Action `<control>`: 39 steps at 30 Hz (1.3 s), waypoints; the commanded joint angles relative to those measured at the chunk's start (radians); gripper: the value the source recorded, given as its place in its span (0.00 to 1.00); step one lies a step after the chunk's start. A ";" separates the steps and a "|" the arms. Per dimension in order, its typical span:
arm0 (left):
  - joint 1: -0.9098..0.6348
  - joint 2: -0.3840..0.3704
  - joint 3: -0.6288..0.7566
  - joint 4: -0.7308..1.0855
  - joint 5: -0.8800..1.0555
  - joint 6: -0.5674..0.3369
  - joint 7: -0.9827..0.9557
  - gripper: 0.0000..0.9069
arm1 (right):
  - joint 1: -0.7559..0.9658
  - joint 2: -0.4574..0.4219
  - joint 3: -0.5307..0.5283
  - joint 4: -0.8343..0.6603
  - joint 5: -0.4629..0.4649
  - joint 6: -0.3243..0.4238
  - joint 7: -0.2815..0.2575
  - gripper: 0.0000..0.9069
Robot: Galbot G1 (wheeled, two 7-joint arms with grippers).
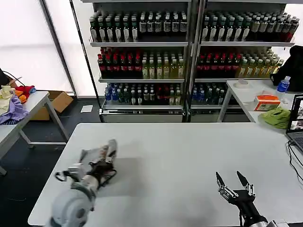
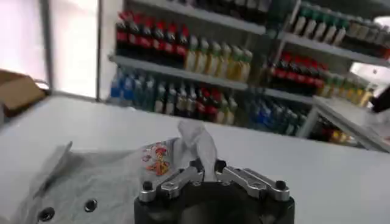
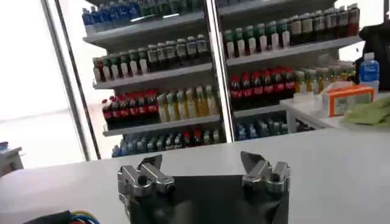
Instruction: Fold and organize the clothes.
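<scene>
The left gripper (image 1: 105,163) is sitting low over the near left part of the white table (image 1: 180,156), its fingers closed together and pinching a bunched fold of the light grey T-shirt (image 1: 97,156). In the left wrist view the left gripper (image 2: 207,172) is holding a peak of grey fabric (image 2: 196,139) that is rising just beyond its fingertips, with the small colourful cartoon print (image 2: 157,159) lying just beside them. The rest of the T-shirt (image 2: 79,182) is swinging in the air beside this gripper. The right gripper (image 1: 233,181) is hovering over bare tabletop at the near right, well apart from the shirt, its fingers (image 3: 149,164) spread wide and holding nothing.
</scene>
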 commanded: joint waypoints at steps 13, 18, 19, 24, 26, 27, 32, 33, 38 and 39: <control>-0.151 -0.129 0.185 0.017 0.077 0.007 0.020 1.00 | 0.234 -0.109 -0.320 -0.068 0.099 -0.367 0.210 1.00; -0.059 -0.026 -0.032 -0.074 0.125 0.006 0.099 1.00 | 0.428 -0.134 -0.563 -0.161 0.174 -0.413 0.283 1.00; -0.038 -0.010 -0.080 -0.079 0.139 0.004 0.118 1.00 | 0.466 -0.135 -0.591 -0.181 0.186 -0.415 0.283 1.00; 0.056 0.028 -0.251 -0.086 0.232 -0.041 0.205 1.00 | 0.605 -0.144 -0.737 -0.311 0.274 -0.419 0.294 1.00; 0.079 0.031 -0.302 -0.091 0.224 -0.041 0.205 1.00 | 0.654 -0.163 -0.789 -0.348 0.331 -0.421 0.286 1.00; 0.091 0.031 -0.320 -0.095 0.223 -0.041 0.205 1.00 | 0.688 -0.178 -0.820 -0.379 0.351 -0.425 0.280 1.00; 0.128 0.017 -0.370 -0.111 0.216 -0.045 0.203 1.00 | 0.774 -0.201 -0.882 -0.463 0.429 -0.420 0.261 1.00; 0.130 0.014 -0.372 -0.112 0.216 -0.045 0.203 1.00 | 0.777 -0.196 -0.884 -0.469 0.429 -0.418 0.261 0.90; 0.166 -0.004 -0.380 -0.136 0.208 -0.043 0.199 1.00 | 0.768 -0.171 -0.877 -0.484 0.420 -0.413 0.281 0.00; 0.169 -0.005 -0.384 -0.137 0.204 -0.043 0.197 1.00 | 0.765 -0.171 -0.873 -0.484 0.421 -0.411 0.283 0.00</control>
